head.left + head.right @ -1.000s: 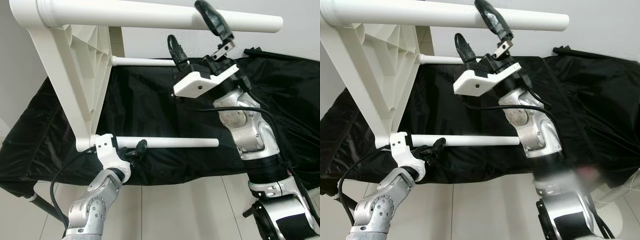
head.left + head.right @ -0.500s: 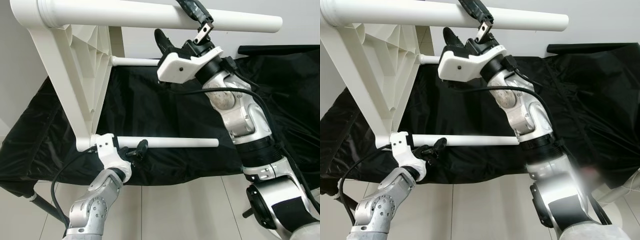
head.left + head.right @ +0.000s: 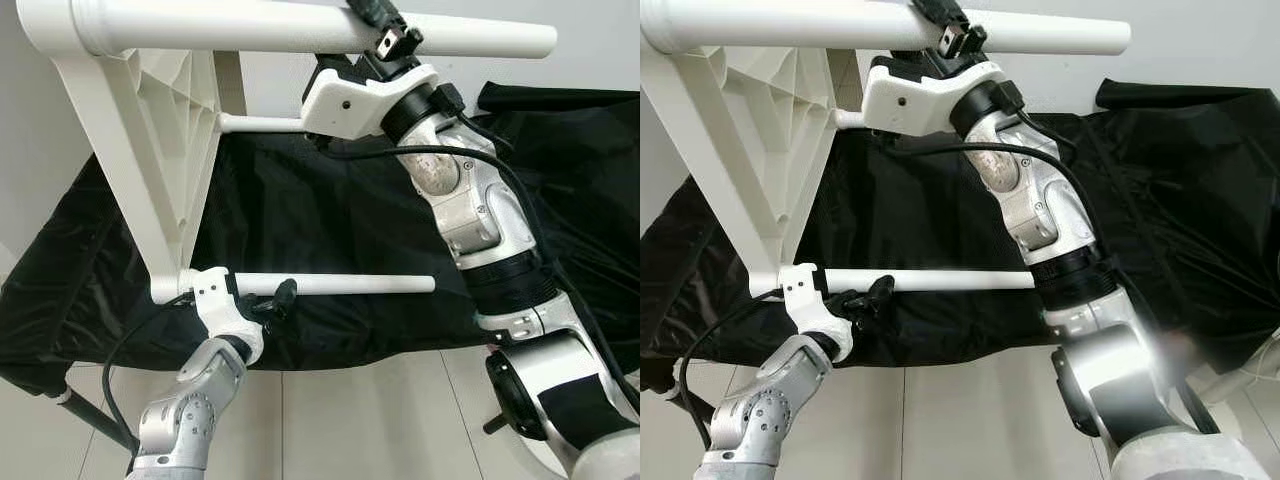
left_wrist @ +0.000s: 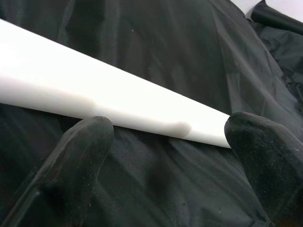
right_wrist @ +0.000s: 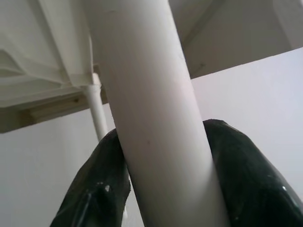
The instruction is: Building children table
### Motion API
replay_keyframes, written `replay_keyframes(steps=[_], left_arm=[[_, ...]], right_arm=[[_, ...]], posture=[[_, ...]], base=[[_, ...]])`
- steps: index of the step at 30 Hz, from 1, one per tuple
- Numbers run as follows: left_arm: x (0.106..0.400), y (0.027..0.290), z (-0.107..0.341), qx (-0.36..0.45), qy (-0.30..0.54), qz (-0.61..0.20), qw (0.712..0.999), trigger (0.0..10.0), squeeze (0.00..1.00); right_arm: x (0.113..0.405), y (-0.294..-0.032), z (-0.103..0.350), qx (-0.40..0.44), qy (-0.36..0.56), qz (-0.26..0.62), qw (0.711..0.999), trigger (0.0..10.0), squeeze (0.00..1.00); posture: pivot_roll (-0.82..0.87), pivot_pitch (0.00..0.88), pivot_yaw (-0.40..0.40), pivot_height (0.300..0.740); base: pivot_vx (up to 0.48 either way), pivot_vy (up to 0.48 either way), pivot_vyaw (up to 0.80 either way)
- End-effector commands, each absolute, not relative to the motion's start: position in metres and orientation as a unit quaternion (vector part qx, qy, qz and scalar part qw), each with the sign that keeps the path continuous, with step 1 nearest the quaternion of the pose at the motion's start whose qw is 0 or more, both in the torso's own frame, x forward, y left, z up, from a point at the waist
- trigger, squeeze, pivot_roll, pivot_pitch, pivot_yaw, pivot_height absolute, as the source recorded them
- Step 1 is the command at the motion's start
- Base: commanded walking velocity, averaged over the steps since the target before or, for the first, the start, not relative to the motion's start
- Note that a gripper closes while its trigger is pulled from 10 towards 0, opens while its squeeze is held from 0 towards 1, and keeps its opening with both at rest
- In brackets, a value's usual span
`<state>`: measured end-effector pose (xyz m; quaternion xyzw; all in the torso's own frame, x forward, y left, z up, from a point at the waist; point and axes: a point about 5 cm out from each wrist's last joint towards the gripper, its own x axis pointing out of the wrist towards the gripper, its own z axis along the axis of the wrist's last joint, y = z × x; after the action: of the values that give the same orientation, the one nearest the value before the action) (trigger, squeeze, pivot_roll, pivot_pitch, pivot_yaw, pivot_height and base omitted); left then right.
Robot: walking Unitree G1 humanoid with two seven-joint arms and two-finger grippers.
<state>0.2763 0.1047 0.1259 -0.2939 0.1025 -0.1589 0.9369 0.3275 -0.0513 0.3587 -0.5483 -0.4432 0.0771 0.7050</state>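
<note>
A white children's table lies on its side, its ribbed underside [image 3: 160, 130] facing me and its round legs pointing right. My right gripper [image 3: 368, 20] is raised to the upper leg [image 3: 220, 25], and its black fingers [image 5: 94, 189] press that leg [image 5: 151, 94] from both sides. My left gripper [image 3: 277, 299] sits just under the lower leg [image 3: 350, 284], near where it joins the tabletop. Its fingers [image 4: 80, 156] are spread open, with the leg [image 4: 118, 104] running across beyond them and untouched. A thinner far leg [image 3: 265, 123] shows behind.
A black cloth [image 3: 330, 200] covers the surface behind and below the table. Pale tiled floor [image 3: 350, 420] lies in front, and a white wall [image 3: 600, 50] stands at the back. A dark pole [image 3: 90, 415] slants at the lower left.
My right arm has swung up and to the left, bringing its fingers from open beside the upper leg to closed around it. The left arm has stayed put.
</note>
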Motion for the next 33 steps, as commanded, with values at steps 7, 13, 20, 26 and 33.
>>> replay_keyframes(steps=[7,13,20,26,33], left_arm=[[0.283,0.087,0.117,-0.337,0.138,-0.138,0.921,10.0,0.00],[0.285,0.088,0.112,-0.327,0.161,-0.114,0.924,10.0,0.00],[0.284,0.101,0.116,-0.338,0.161,-0.072,0.925,10.0,0.00],[0.283,0.103,0.112,-0.341,0.177,-0.031,0.923,10.0,0.00],[0.282,0.096,0.115,-0.349,0.189,-0.020,0.918,10.0,0.00]], right_arm=[[0.326,-0.051,0.362,-0.521,-0.438,0.077,0.729,0.0,0.00],[0.326,-0.053,0.364,-0.516,-0.433,0.072,0.735,0.0,0.00],[0.326,-0.051,0.364,-0.514,-0.430,0.075,0.739,0.0,0.00],[0.324,-0.048,0.365,-0.503,-0.433,0.078,0.744,0.0,0.00],[0.321,-0.041,0.367,-0.492,-0.436,0.082,0.749,0.0,0.00]], posture=[[-0.04,0.032,0.045,0.740],[-0.03,0.053,0.045,0.740],[-0.03,0.072,0.046,0.740],[-0.03,0.085,0.038,0.740],[-0.05,0.102,0.033,0.740]], base=[[0.000,0.000,0.00],[0.000,0.000,0.00],[0.000,0.000,0.00],[0.000,0.000,0.00],[0.000,0.000,0.00]])
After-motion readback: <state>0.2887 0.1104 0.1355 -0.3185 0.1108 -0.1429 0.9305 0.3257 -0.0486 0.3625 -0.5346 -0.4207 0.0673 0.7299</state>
